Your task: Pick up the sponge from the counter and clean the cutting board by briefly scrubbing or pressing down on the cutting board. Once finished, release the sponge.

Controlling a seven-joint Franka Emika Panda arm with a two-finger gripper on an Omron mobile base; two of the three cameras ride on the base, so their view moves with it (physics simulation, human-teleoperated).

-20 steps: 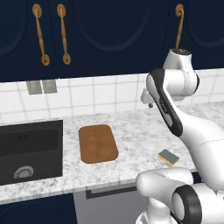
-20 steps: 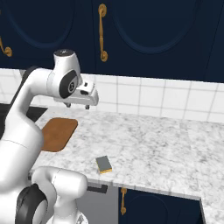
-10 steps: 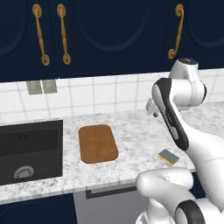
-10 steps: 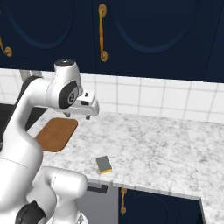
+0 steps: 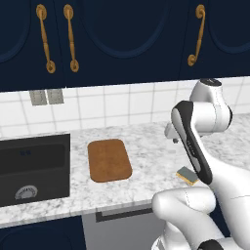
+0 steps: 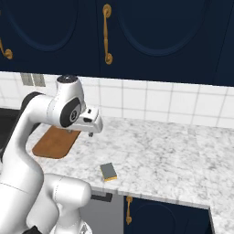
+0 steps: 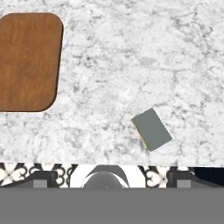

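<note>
1. Hand view puts the sponge (image 7: 152,129) flat on the tabletop (image 7: 131,65), scouring side up, turned at an angle to the picture's edges, and well apart from the cutting board (image 7: 27,61) at the upper left.
2. In the right base view you see the claw (image 6: 90,133) held high above the marble, between the board and the sponge, touching neither. It carries nothing, and the hand view shows that its fingers are spread.
3. The sponge sits near the front edge of the tabletop. If you come down off-centre, a finger could land on its top and shove it toward that edge instead of straddling it.
4. Because the block lies skewed, you will likely need to rotate the wrist to match its sides. Closing across the corners could make it twist out of the grip.
5. It is low and looks soft. Descend too far and the fingertips strike the marble; stop too early and you pinch only the grey top layer, which may slip on the carry to the board.
6. No brand, label or readable writing appears on the sponge, the board or the dark cabinet doors (image 5: 122,34).
</note>
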